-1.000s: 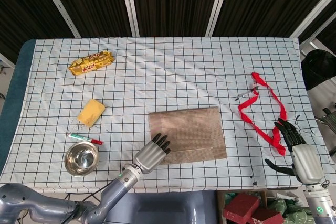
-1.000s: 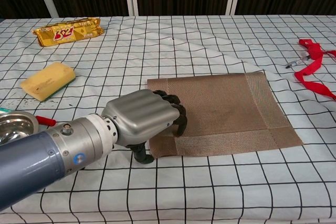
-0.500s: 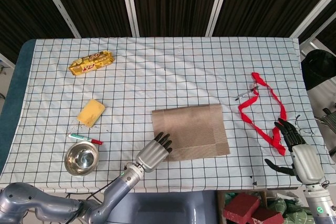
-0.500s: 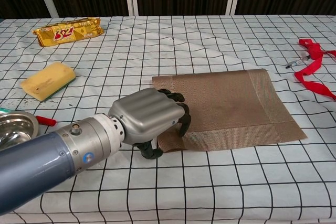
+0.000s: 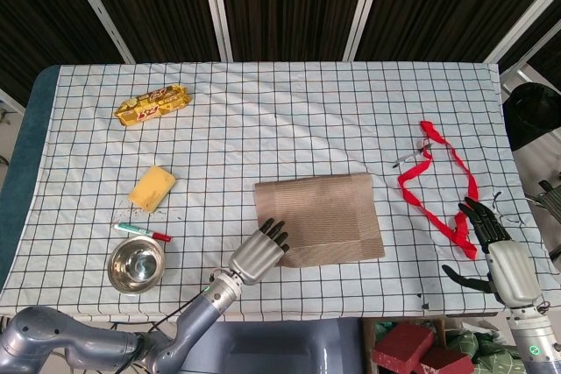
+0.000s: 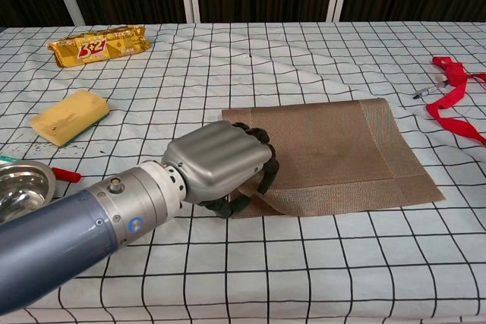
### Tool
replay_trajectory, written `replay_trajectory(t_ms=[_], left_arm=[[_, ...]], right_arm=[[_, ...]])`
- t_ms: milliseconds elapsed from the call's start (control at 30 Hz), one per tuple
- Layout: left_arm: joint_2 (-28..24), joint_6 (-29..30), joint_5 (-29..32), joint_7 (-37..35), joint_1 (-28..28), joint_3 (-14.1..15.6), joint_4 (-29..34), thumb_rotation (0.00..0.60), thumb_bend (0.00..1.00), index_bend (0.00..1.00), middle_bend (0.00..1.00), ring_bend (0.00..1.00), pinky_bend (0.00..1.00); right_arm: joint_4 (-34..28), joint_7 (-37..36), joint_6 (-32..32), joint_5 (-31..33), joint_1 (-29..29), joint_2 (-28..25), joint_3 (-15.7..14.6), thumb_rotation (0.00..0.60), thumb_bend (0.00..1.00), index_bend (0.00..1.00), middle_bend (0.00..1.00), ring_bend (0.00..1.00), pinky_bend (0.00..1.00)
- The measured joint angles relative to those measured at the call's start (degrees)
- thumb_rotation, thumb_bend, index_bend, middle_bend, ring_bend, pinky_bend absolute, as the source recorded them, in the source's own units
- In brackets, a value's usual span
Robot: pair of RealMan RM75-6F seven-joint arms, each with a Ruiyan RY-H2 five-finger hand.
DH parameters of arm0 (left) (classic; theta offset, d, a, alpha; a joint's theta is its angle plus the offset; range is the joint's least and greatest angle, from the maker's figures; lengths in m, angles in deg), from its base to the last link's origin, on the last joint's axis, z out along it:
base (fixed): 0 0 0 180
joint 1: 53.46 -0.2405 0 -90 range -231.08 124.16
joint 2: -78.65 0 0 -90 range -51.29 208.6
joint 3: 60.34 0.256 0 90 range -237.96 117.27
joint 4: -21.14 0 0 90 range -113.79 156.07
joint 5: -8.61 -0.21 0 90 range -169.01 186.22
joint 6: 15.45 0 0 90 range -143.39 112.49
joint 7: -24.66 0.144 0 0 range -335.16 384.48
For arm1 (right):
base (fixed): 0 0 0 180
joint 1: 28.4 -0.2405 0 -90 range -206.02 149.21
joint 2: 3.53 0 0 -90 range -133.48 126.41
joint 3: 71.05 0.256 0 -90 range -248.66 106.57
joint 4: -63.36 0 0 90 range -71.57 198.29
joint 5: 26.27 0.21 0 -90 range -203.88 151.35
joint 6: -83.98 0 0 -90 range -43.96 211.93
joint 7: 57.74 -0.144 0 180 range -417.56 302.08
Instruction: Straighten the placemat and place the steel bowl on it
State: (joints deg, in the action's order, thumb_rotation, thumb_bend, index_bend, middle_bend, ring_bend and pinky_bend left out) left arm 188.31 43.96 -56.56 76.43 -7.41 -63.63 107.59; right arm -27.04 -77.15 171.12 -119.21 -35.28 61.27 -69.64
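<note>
Chest view: left hand has fingers curled onto the near-left corner of the placemat, gripping that corner, which looks lifted. Placemat lies mid-table toward the near edge, slightly skewed. Steel bowl sits at the near-left edge, beside a red marker. Right hand hovers near the near-right corner, fingers spread, holding nothing

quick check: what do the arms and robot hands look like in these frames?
Left robot hand: silver metal back, black fingers, on a grey-blue arm with a silver wrist collar carrying a small blue round mark. Right robot hand: same silver back and black fingers, light grey forearm, small green mark near the bottom.
</note>
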Motion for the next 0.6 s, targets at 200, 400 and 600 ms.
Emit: replay_trajectory(t_ms=[200,400,600], left_arm=[[-0.2,0.9,-0.8,-0.2,-0.4,0.3,-0.1,0.600,0.48,0.55,0.28,0.10,0.16],[-1.7,2.4,-2.5,-0.8,-1.2,1.0,0.5,0.600,0.44,0.67,0.29,0.10,0.16],[-3.6,3.7,-3.2,-1.9,-2.5,1.5,1.3,0.600,0.44,0.69,0.30,0.10,0.16]], right_arm=[[-0.1,-0.1,0.0,0.0,0.0,-0.1,0.0,0.600,0.13,0.08,0.00,0.00,0.17],[-0.2,-0.2,0.0,-0.1,0.1,-0.1,-0.1,0.600,0.13,0.08,0.00,0.00,0.17],[-0.2,-0.2,0.0,-0.2,0.1,-0.2,-0.1,0.600,0.13,0.08,0.00,0.00,0.17]])
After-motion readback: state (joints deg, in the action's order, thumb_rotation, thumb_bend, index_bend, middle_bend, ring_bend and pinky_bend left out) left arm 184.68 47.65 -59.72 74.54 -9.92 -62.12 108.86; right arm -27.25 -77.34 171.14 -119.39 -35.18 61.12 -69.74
